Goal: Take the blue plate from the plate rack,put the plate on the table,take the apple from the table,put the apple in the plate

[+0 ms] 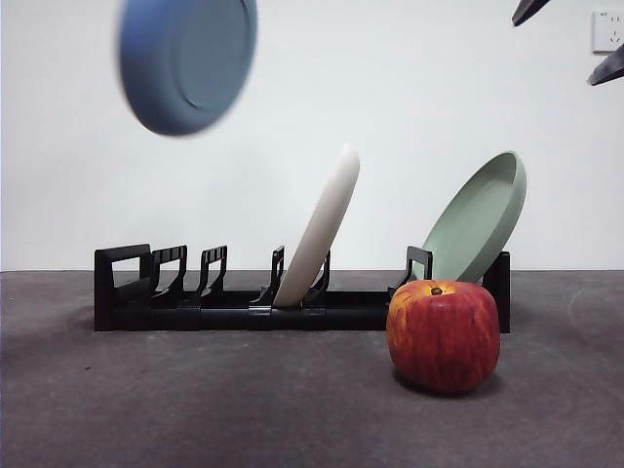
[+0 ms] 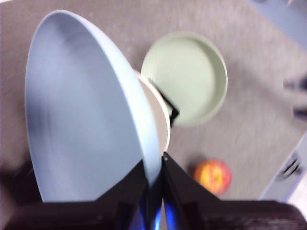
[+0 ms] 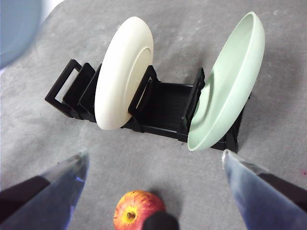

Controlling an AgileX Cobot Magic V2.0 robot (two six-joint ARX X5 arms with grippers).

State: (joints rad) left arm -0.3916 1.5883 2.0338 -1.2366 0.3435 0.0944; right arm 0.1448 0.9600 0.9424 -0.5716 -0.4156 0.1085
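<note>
The blue plate [image 1: 190, 60] hangs high in the air at the left, above the plate rack's [image 1: 234, 312] block-like end, blurred by motion. In the left wrist view my left gripper [image 2: 154, 179] is shut on the blue plate's [image 2: 81, 120] rim. The apple [image 1: 444, 334] stands on the table [image 1: 195, 400] in front of the rack's right end. My right gripper [image 3: 153, 154] is open and empty, high above the apple [image 3: 138, 210]. It shows in the front view only as black tips at the top right corner [image 1: 551, 52].
A cream-white plate [image 1: 320, 229] leans in the rack's middle slot. A pale green plate [image 1: 478, 219] leans at the right end, just behind the apple. A wall outlet [image 1: 606, 31] is at the top right.
</note>
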